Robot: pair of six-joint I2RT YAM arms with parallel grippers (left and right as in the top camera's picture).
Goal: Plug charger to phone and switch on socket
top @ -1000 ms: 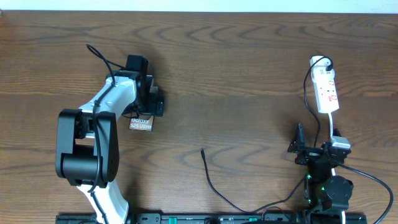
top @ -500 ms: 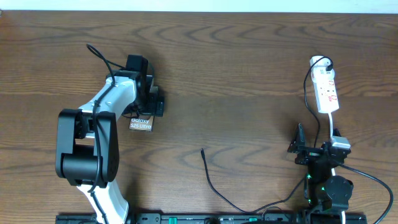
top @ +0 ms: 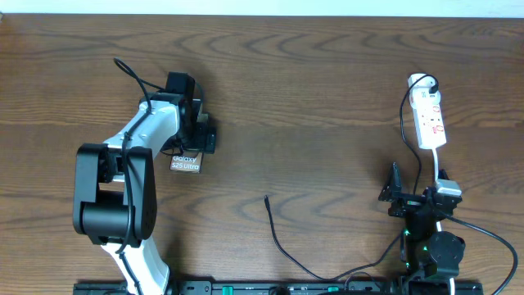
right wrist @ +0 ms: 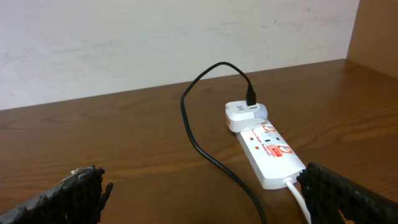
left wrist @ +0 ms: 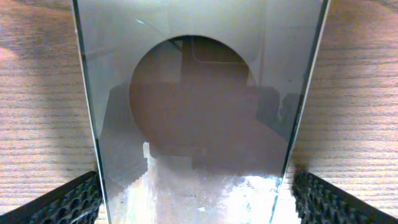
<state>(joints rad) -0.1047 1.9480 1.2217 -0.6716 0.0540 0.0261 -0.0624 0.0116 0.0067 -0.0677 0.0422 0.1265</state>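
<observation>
Nothing is shifting since a second ago. Left gripper (left wrist: 196,200) is open astride the phone (left wrist: 199,124), with its edges between both pads. Right gripper (right wrist: 205,186) is gaping wide, holding nothing, with the socket (right wrist: 267,149) lying ahead of it and the charger (top: 267,199) tip resting well to its left.

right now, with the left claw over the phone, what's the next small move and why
Probably close the left claw on the phone's side edges to grip it. The left claw straddles the phone, fingers at its side edges, while the cable's loose plug tip lies free on the table between the arms. The right claw is open and empty.
</observation>
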